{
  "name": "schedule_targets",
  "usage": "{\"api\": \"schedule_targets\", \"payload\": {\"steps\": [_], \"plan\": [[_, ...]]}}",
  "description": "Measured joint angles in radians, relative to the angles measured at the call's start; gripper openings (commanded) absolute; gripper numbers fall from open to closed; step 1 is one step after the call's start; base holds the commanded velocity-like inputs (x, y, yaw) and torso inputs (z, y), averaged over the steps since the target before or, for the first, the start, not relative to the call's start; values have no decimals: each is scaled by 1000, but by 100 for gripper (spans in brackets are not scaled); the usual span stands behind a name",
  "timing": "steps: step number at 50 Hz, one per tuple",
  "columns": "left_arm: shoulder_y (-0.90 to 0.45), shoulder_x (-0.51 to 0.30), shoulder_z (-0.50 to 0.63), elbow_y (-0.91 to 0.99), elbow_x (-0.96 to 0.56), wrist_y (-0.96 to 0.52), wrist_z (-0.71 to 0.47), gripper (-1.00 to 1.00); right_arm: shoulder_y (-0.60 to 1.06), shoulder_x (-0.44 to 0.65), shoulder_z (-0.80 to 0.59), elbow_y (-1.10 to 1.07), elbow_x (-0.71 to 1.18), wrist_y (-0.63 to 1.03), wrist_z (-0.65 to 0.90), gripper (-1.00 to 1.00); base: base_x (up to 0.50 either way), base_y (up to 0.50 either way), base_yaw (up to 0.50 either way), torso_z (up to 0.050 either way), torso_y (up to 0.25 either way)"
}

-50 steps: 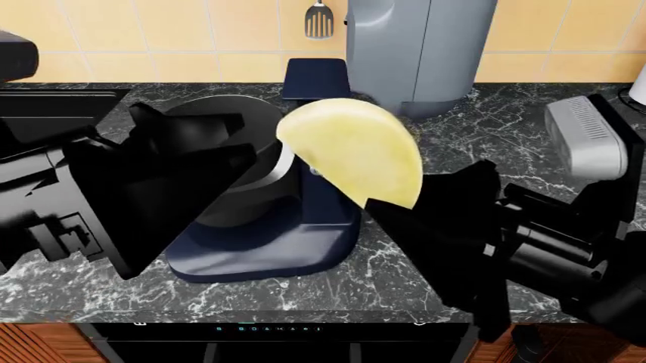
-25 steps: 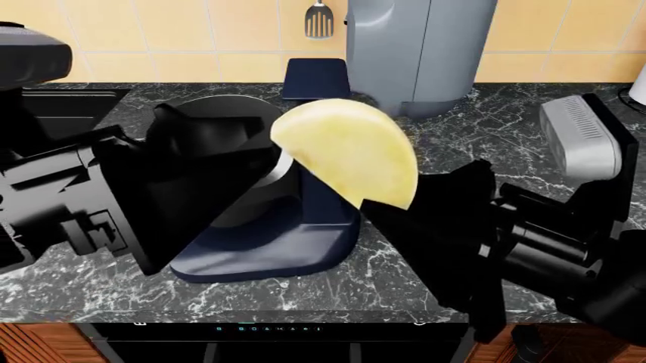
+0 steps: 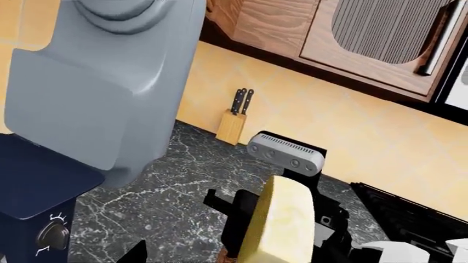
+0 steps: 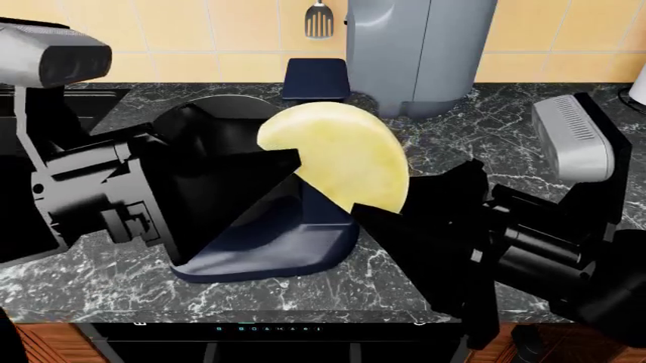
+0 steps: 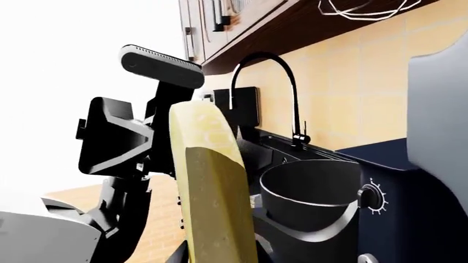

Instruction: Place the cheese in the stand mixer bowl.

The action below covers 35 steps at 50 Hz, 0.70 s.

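Observation:
The cheese (image 4: 338, 155), a pale yellow half-round wedge, is held up in the air by my right gripper (image 4: 382, 210), which is shut on its lower edge. It also shows edge-on in the right wrist view (image 5: 208, 181) and in the left wrist view (image 3: 281, 224). My left gripper (image 4: 247, 170) is open and reaches in from the left. One of its fingers (image 4: 268, 170) overlaps the cheese's left edge. The dark grey stand mixer bowl (image 5: 310, 192) sits on the navy mixer (image 4: 277, 249). In the head view the left gripper hides most of the bowl, and the cheese hangs just right of it.
A tall light grey appliance (image 4: 419, 53) stands behind the mixer, with a spatula (image 4: 320, 19) on the wall beside it. A sink with a black faucet (image 5: 267, 93) is at the far left. A knife block (image 3: 232, 125) stands against the backsplash. The black marble counter (image 4: 404, 272) ends at the front edge.
My left arm has moved right and up, closing in on the cheese. My right gripper has carried the cheese a little to the left, towards the bowl.

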Motion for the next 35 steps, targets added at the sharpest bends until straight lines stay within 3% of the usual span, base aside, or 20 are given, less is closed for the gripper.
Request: {"api": "schedule_targets", "payload": {"steps": [26,27,35], "plan": [[-16,23,50,-12,57,34,62,100,7,-8,-15,-8,-7,2,5,-100,0,0,0,0,0],[-17,23,51,-12,57,36,62,-100,6,-8,-15,-9,-8,1,5,-100,0,0,0,0,0],[-15,24,56,-2,36,48,65,-100,4,-6,-15,-2,-36,-7,12,-100,0,0,0,0,0]]}}
